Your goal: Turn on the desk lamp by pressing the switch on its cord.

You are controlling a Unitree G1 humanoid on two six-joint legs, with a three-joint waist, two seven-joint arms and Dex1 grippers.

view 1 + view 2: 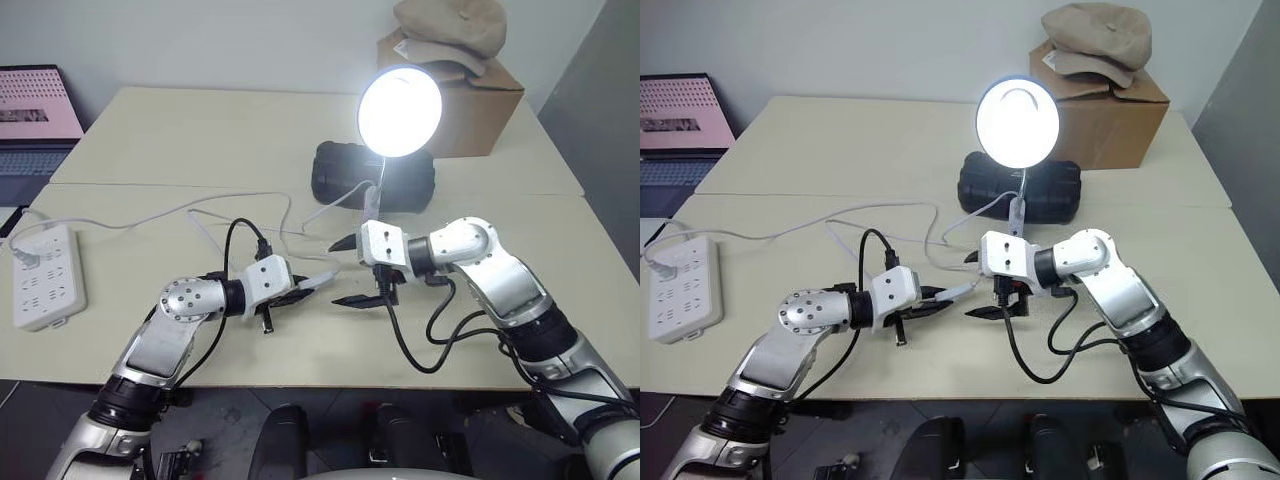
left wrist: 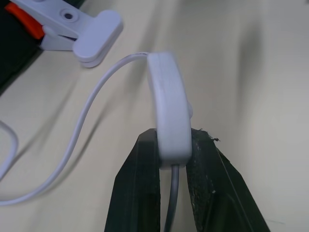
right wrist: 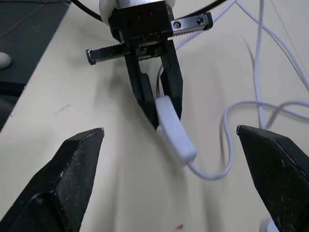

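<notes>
Tabletop (image 1: 200, 130): two pale cream panels butted together, seam running across beneath the black case.
Cardboard box (image 1: 485, 110): far right corner, tan cap (image 1: 450, 25) lying on top.
Laptop (image 1: 35, 110): far left, pink screen, partly cut off by the frame edge.
Black case (image 1: 345, 170): behind the lamp, near the middle of the table.
Power strip (image 1: 45, 275): white, flat near the left edge, one plug seated at its far end.
Desk lamp (image 1: 400, 110): lit, round shade facing the head camera, bulb glaring white; gooseneck dropping to the white clip base (image 2: 84, 34) in front of the case.
Cord (image 1: 200, 210): thin white line from the power strip across the table, looping loosely between the arms and the case.
Left gripper (image 3: 161, 104): black fingers (image 2: 140, 193) clamped together on the near end of the switch, pointing toward the right gripper.
Right gripper (image 1: 350, 270): fingers (image 3: 67, 169) spread wide apart, holding nothing, facing the left gripper with the switch just beyond its tips.
Switch (image 2: 169, 111): slim white oblong, pinched at one end, free end jutting out past the fingertips, seemingly lifted clear of the tabletop.
</notes>
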